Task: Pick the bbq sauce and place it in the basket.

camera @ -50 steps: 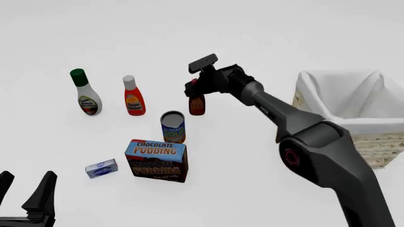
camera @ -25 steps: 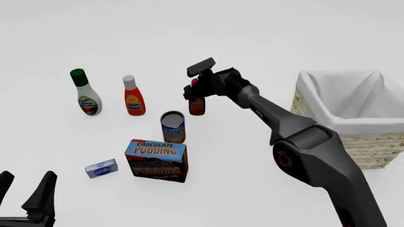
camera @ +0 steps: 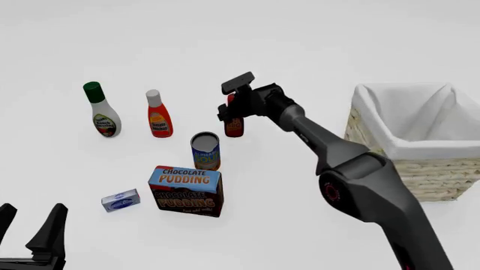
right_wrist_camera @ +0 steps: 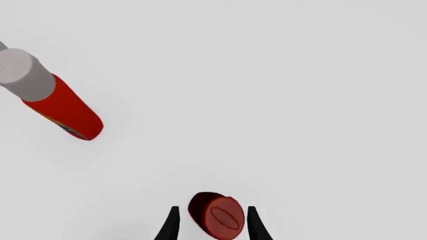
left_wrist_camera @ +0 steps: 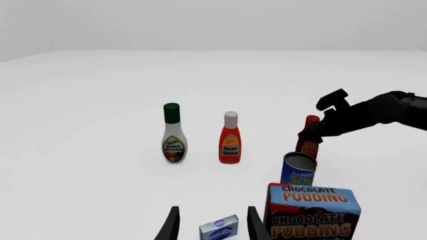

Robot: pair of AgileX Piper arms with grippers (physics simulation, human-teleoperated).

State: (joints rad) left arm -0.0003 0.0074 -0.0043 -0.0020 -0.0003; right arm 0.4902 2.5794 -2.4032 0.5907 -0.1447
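Note:
The bbq sauce (camera: 234,126), a small dark reddish-brown bottle with a red cap, stands upright mid-table. My right gripper (camera: 227,110) reaches over it from the right. In the right wrist view the red cap (right_wrist_camera: 217,218) sits between the two spread fingers, and the right gripper (right_wrist_camera: 213,209) is open around it. The left wrist view shows the bottle (left_wrist_camera: 309,143) with the dark fingers at its neck. The basket (camera: 442,174), woven with a white lining, stands at the right. My left gripper (camera: 31,215) is open and empty at the near left corner.
A white bottle with a green cap (camera: 101,115) and an orange-red bottle with a white cap (camera: 158,118) stand at the left. A blue can (camera: 205,149) stands just in front of the bbq sauce, then a chocolate pudding box (camera: 186,190) and a small blue-white box (camera: 121,199).
My right arm has stretched further out and its gripper has shifted slightly left over the bbq sauce's top. The bottle stays where it stood. The left arm has not moved.

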